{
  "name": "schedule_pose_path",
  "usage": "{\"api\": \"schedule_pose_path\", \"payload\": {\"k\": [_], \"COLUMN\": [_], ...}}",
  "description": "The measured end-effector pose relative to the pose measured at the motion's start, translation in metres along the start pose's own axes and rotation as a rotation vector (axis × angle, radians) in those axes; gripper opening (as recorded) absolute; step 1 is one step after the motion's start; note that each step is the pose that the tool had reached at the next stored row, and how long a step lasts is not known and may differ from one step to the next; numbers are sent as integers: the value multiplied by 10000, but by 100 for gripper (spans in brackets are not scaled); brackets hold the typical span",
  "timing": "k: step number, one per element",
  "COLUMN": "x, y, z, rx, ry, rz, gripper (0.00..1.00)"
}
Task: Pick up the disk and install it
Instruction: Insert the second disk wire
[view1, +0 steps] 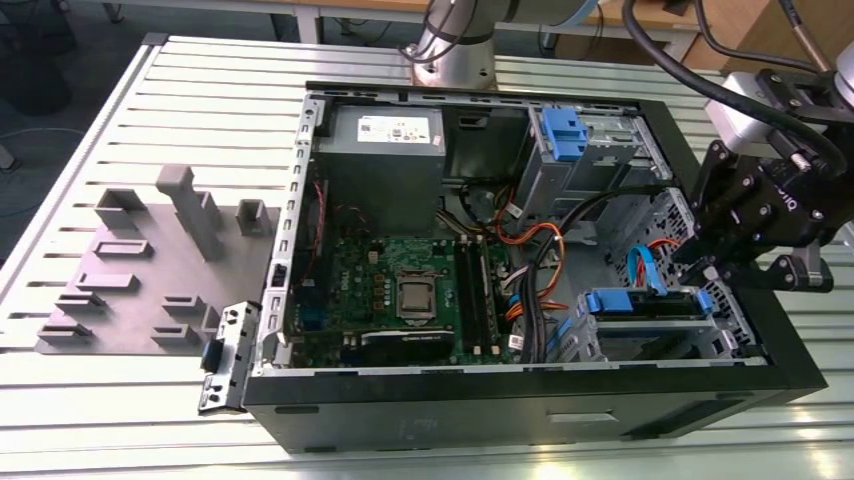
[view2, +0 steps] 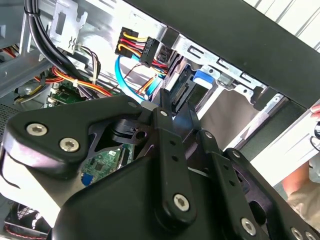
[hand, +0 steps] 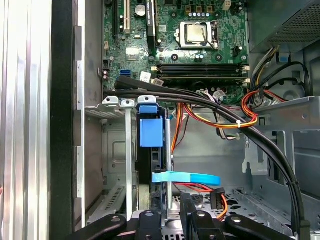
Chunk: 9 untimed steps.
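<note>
Disk (hand: 151, 134) stood on edge in the metal drive cage (hand: 127, 150) of the open computer case (view1: 534, 400). Its blue plastic end faced my first wrist view. In the exterior view that cage sat in the case's corner toward the exterior view's right, on the side nearest the tabletop (view1: 80, 420) edge at the bottom of that view, with the disk's (view1: 643, 302) blue rails showing at the cage's top.

My fingers (hand: 192, 220) hung just beside that end of the disk, inside the case wall. They were partly open, but I could not tell whether they touched the disk at all. A flat blue data cable (hand: 185, 177) crossed between my fingers and the disk, and a black power plug with yellow, red and black wires (view2: 137, 47) hung near it.

Beyond the cage lay the green motherboard (view1: 400, 290), with the grey power supply (view1: 384, 135) at the case's far end. Outside the case, toward the exterior view's left, a grey fixture block (view1: 147, 260) rested on the tabletop.
</note>
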<state>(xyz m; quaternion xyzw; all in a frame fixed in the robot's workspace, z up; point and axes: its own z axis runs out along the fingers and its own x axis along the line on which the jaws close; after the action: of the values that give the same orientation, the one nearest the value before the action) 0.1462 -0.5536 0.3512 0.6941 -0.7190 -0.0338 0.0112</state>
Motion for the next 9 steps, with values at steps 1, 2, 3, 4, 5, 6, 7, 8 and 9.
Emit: {"api": "schedule_pose_path", "payload": {"k": [1,2,3,4,5,6,7,8,9], "x": [-7,-18,-30,-43,-59,-77,-96,-116,-139], "y": [-2,-4,-6,-7,-8,-9,-9,-10,-11], "z": [1,2,3,4,6,9,11,14,18], "rx": [0,-1,-1,-1,-1,-1,0,-1,-1], "ry": [1,0,0,0,0,1,2,1,0], "rz": [1,2,2,2,3,2,3,2,2], "gripper": [29,29,29,29,29,29,29,29,29]}}
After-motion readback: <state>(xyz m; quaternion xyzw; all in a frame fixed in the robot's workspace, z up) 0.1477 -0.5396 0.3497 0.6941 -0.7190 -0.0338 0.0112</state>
